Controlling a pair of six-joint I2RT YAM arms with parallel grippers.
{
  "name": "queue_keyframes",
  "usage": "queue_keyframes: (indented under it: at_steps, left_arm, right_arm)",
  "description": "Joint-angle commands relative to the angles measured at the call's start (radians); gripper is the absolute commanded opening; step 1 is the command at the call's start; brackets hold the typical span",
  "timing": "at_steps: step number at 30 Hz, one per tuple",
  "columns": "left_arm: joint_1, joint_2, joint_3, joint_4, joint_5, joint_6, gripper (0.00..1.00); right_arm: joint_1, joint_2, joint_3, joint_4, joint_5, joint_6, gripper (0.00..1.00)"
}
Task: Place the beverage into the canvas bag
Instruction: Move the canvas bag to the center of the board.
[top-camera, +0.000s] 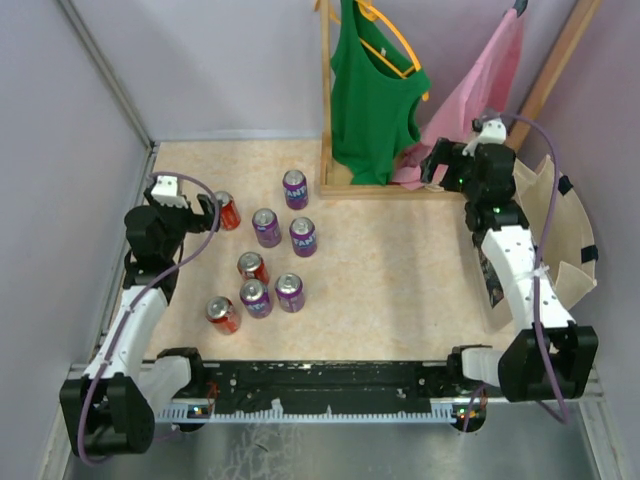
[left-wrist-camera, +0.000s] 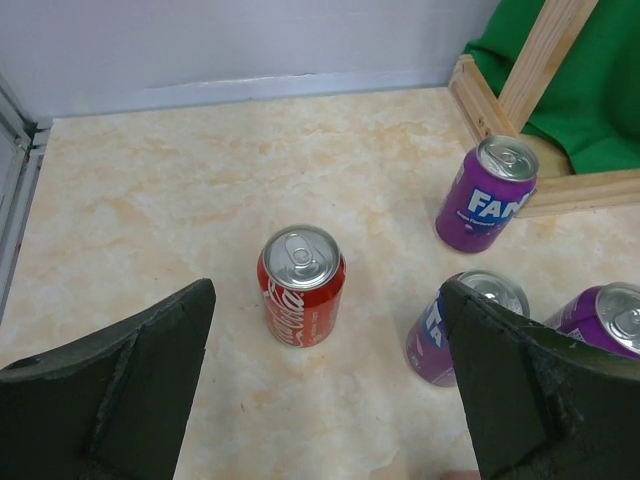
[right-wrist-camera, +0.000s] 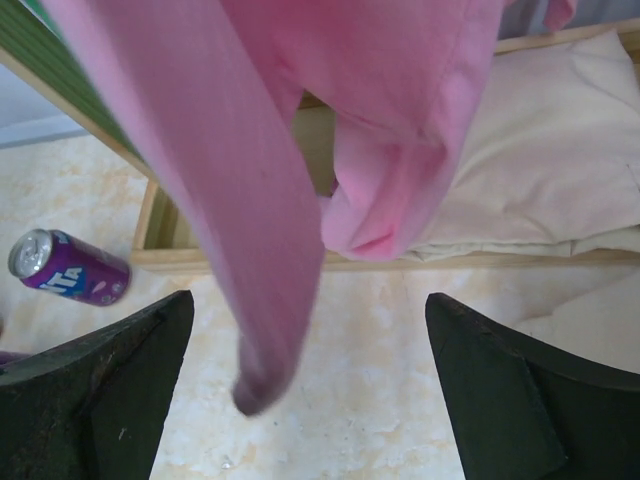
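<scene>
Left tool (left-wrist-camera: 327, 295) is pictured with its jaws spread wide and nothing held, while a red can (left-wrist-camera: 302, 285) is seen standing upright on the desk (left-wrist-camera: 150, 180) just ahead of the gap, untouched. The right tool (right-wrist-camera: 308, 305) is likewise shown fully apart and empty, close to a hanging pink garment (right-wrist-camera: 280, 150) by which much of its wrist view is filled and whatever lies behind is blocked. Eight cans (top-camera: 266, 227), three red and five purple, are shown upright in a loose cluster on the left half of the desk. The canvas bag (top-camera: 565, 230) is found at the desk's right edge, well apart from the cans. Its near side is largely covered by the right arm, so only a cream wall and dark strap pieces can be made out, and its inside is mostly hidden. A green tank top (top-camera: 372, 100) is hung on a wooden rack (top-camera: 325, 110) at the back, both cut off by the top of the frame. The bases of all four fingers are cropped at the bottom of the wrist views
</scene>
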Motion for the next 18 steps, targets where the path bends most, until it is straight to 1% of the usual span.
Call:
queue_keyframes:
  at_steps: [1,3,6,7,10,15,18]
  left_arm:
    - [-0.008,0.019,0.064,-0.090,0.055,0.031,1.00]
    - [-0.007,0.025,0.070,-0.095,0.055,0.035,1.00]
    - [-0.007,0.027,0.066,-0.096,0.050,0.038,1.00]
    - [-0.008,0.027,0.062,-0.097,0.051,0.041,1.00]
    - [-0.008,0.025,0.050,-0.103,0.059,0.044,1.00]
    - [-0.008,0.021,0.045,-0.117,0.100,0.042,1.00]
    - [-0.008,0.025,0.049,-0.121,0.122,0.041,1.00]
  right_arm:
    - [0.010,0.032,0.208,-0.251,0.010,0.024,0.98]
    - [0.008,0.067,0.316,-0.363,0.065,0.022,0.93]
    - [0.009,0.117,0.461,-0.530,0.128,0.010,0.80]
    - [0.009,0.120,0.499,-0.566,0.153,0.008,0.77]
    - [0.009,0.109,0.567,-0.664,0.251,0.006,0.75]
    - [-0.003,0.134,0.666,-0.846,0.441,-0.057,0.75]
    - [-0.045,0.141,0.683,-0.925,0.470,-0.074,0.76]
